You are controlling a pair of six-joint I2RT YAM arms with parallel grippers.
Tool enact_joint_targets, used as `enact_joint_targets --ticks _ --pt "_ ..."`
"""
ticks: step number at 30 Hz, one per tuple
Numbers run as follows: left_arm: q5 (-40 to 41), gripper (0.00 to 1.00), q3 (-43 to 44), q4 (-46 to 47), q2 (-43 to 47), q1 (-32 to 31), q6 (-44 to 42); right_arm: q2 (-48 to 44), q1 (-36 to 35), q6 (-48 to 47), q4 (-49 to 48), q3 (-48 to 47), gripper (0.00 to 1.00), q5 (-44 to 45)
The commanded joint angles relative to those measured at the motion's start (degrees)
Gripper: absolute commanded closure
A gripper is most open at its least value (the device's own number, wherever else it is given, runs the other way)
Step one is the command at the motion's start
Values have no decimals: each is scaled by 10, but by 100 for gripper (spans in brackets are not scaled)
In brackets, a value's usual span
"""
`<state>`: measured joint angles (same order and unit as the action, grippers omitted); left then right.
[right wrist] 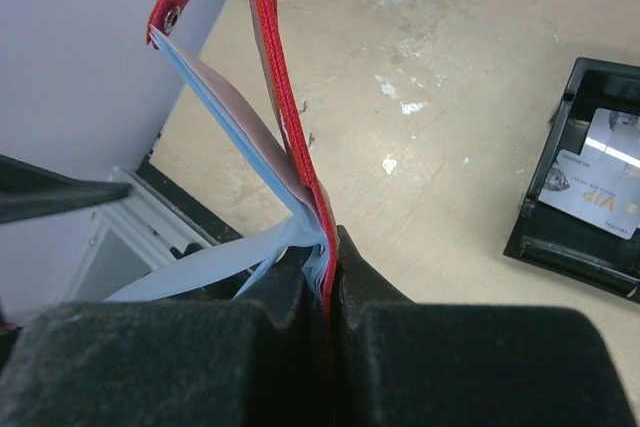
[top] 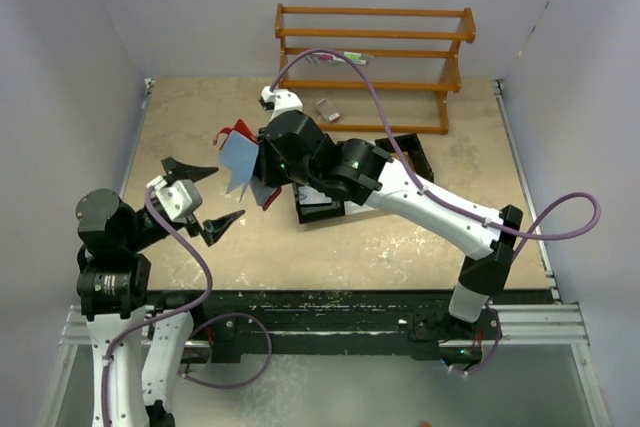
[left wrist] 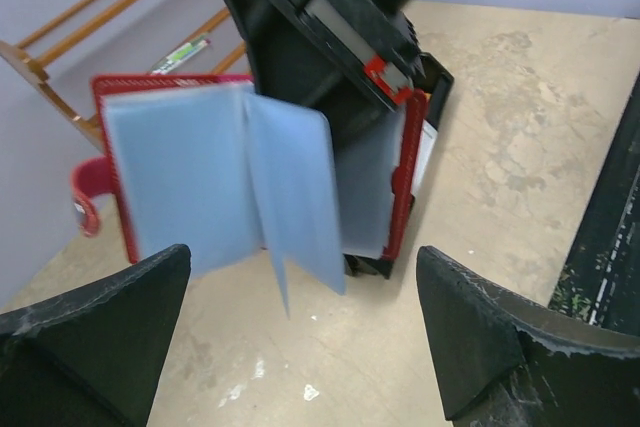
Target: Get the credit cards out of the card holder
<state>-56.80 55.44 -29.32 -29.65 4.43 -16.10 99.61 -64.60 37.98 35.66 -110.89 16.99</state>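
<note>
Plenty of open room around your left gripper (top: pixel 226 195): its fingers are spread wide, with bare tan table (top: pixel 400 237) below and the wall (top: pixel 60 97) close on its left. The card holder (left wrist: pixel 200 172) hangs just ahead of it, sleeves fanned, clear of the table, red cover pinched tight in your right gripper (right wrist: pixel 325 247).

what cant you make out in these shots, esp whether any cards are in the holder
- Card holder: in the left wrist view its sleeves are frosted and blurred, so what they contain cannot be told.
- Tray: in the top view the right arm covers most of it. In the right wrist view the frame edge cuts it off.
- Small grey item by the rack: too small in the top view.
</note>
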Motion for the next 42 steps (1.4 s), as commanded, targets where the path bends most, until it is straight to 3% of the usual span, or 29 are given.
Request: enact_joint_targets --ticks 1,12,17,20,24,30,37,42 --pt "-45 4 -29 -1 24 0 -24 -10 -8 0 -16 -35 100 4" --pt "181 24 -48 109 20 0 27 -7 -22 -9 -25 -37 100 -22" --pt "207 23 0 72 -5 0 34 -72 -22 -51 -84 47 100 -77" --pt "140 15 39 5 -34 0 50 -119 -22 -89 -137 108 100 -174" --pt "-30 8 83 -64 -86 0 96 -172 -22 -127 -176 161 100 -303" --pt "-166 4 139 -131 -170 0 154 -223 -20 -167 -185 181 100 -362" --pt "-273 1 129 -49 -175 0 287 -247 -11 -195 -164 180 100 -419" --pt "-294 1 112 40 -162 0 388 -237 -4 -202 -148 173 100 -431"
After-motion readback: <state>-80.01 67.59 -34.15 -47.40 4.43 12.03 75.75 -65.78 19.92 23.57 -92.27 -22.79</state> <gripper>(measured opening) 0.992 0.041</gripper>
